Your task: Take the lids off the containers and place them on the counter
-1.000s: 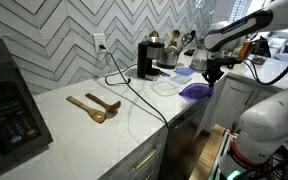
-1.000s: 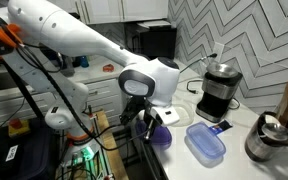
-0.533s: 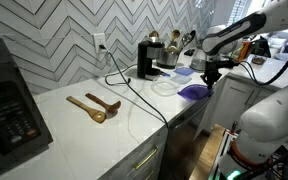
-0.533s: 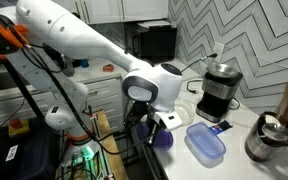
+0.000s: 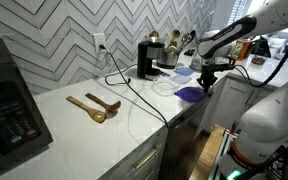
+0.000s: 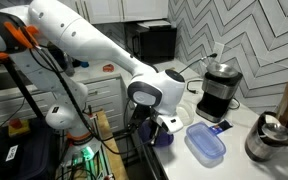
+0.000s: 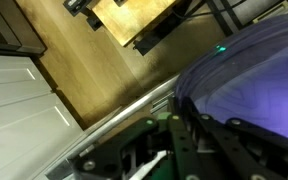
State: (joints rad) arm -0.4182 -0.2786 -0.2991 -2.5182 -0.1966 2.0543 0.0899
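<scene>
My gripper (image 5: 206,82) is shut on the rim of the deep purple lid (image 5: 191,93) and holds it at the front edge of the white counter (image 5: 84,135). The gripper (image 6: 156,124) and the purple lid (image 6: 163,137) also show from the other side. In the wrist view the purple lid (image 7: 252,88) fills the right side, with my closed fingers (image 7: 174,128) at its edge. The lighter blue lid (image 6: 205,143) sits on its clear container on the counter; it also shows further back (image 5: 184,72). A clear open container (image 5: 166,87) lies beside the purple lid.
A black coffee machine (image 5: 147,60) with a trailing cable stands at the back wall, also seen in an exterior view (image 6: 219,88). Two wooden spoons (image 5: 94,105) lie mid-counter. A black appliance (image 5: 6,100) stands at the far end. A metal pot (image 6: 269,140) stands near the blue lid.
My gripper has moved a little down at the counter's edge, carrying the purple lid with it. Nothing else has moved.
</scene>
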